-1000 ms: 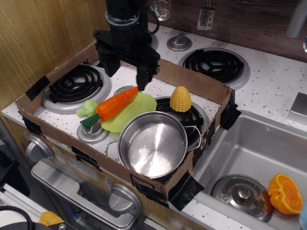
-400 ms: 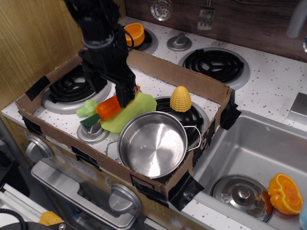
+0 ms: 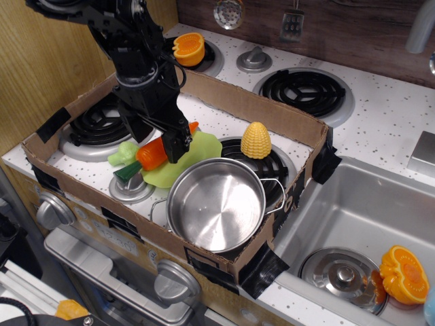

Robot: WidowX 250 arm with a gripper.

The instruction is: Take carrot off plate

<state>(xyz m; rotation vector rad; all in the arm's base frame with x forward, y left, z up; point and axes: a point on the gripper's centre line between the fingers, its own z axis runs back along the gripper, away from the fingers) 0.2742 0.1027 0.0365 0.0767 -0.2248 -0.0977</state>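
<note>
- The arm had travelled a short way in one second: it had hung a little higher over the back wall of the cardboard tray, clear of everything, and now stood low over the plate, leaning in from the upper left.
- The gripper had dropped onto the carrot and straddled its middle, one finger showing in front of the orange body and the other behind it. Compared with the picture just before, it had sunk only a little further.
- Whether the jaws had already pinched the carrot or merely bracketed it could not be told from this view; the contact was hidden by the finger itself.
- For the task, this read as the end of the approach and the start of the grasp. The lift off the plate was not yet done.
- The carrot lay where it had lain a second earlier, on the left part of the lime-green plate, just behind the steel pot and beside the small green toy.
- Its long axis ran diagonally, from lower left to upper right.
- Its dark green stem end pointed lower left, overhanging the plate's edge; its orange tip pointed upper right, towards the corn cob.
</note>
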